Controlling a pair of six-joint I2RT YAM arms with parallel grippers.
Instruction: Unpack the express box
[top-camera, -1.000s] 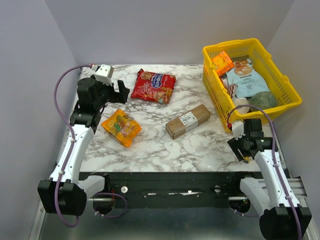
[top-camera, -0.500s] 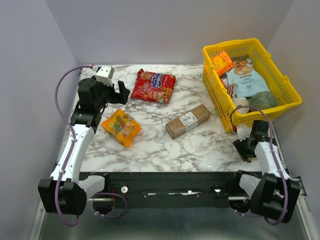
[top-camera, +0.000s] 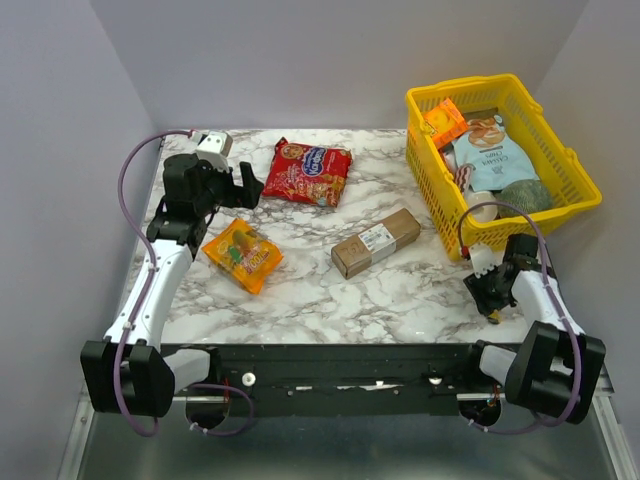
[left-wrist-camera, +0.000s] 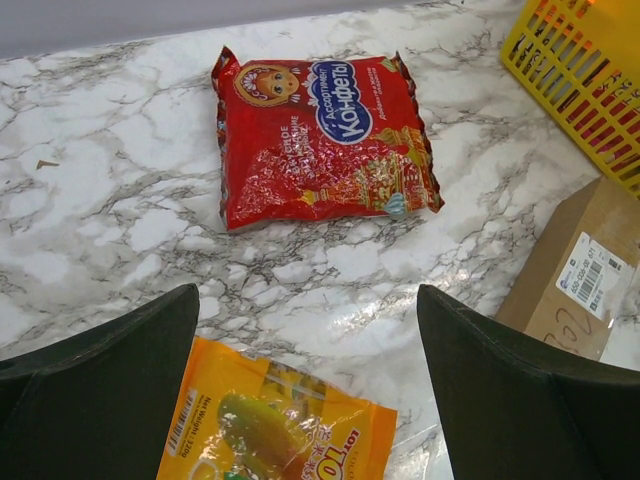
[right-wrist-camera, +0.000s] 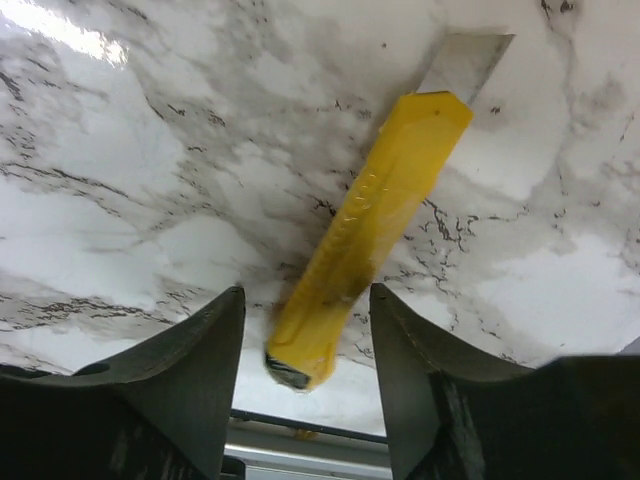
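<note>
Express box: the express box (top-camera: 376, 243) lies in the middle of the tabletop (top-camera: 300, 290), flaps shut, with its long axis running near-left to far-right.
Right claw: we see the right claw (right-wrist-camera: 305, 315) part-open, straddling the butt end of a yellow utility knife (right-wrist-camera: 385, 200) and gripping nothing.
Knife axis: the handle slants out to the right from between the jaws, blade end away.
Box from right claw: to the left and a little farther.
Left claw: the left claw (left-wrist-camera: 308, 300) is wide open and empty at far left, near a red snack bag (left-wrist-camera: 320, 140).

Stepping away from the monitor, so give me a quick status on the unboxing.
Left tool open, beside the red bag. Right tool open, straddling the knife. Box shut, clear of both arms. Nothing in the way.
</note>
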